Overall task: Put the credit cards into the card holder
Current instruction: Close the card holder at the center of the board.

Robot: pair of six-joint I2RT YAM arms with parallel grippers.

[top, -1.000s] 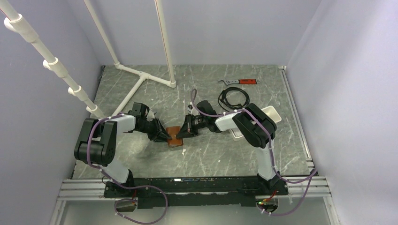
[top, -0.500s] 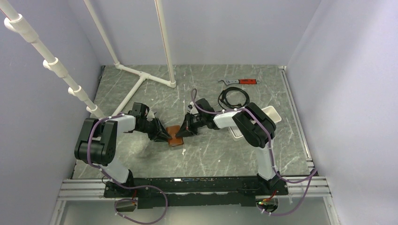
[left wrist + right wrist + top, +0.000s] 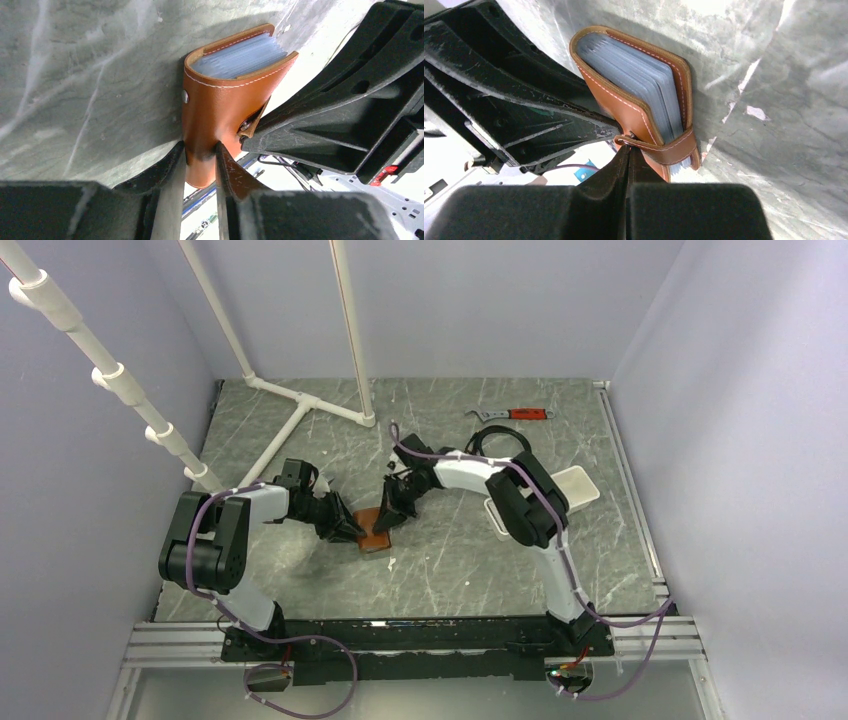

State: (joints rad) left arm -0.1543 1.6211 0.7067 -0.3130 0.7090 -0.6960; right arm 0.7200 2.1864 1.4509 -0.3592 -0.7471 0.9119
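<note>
My left gripper (image 3: 199, 155) pinches the nearest edge of the wallet (image 3: 220, 105), one finger on each brown face. My right gripper (image 3: 628, 152) is pressed together on the end of its tab (image 3: 674, 147), which wraps across the open side. Greyish leaves (image 3: 634, 75) are packed between the covers, cards or sleeves I cannot tell, and the wallet sits on the table (image 3: 450, 570) left of centre, about midway between the far and near edges, with a gripper at either side.

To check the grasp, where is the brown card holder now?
In the top view, the card holder is slightly left of the middle of the table, held between the left gripper and the right gripper.
</note>
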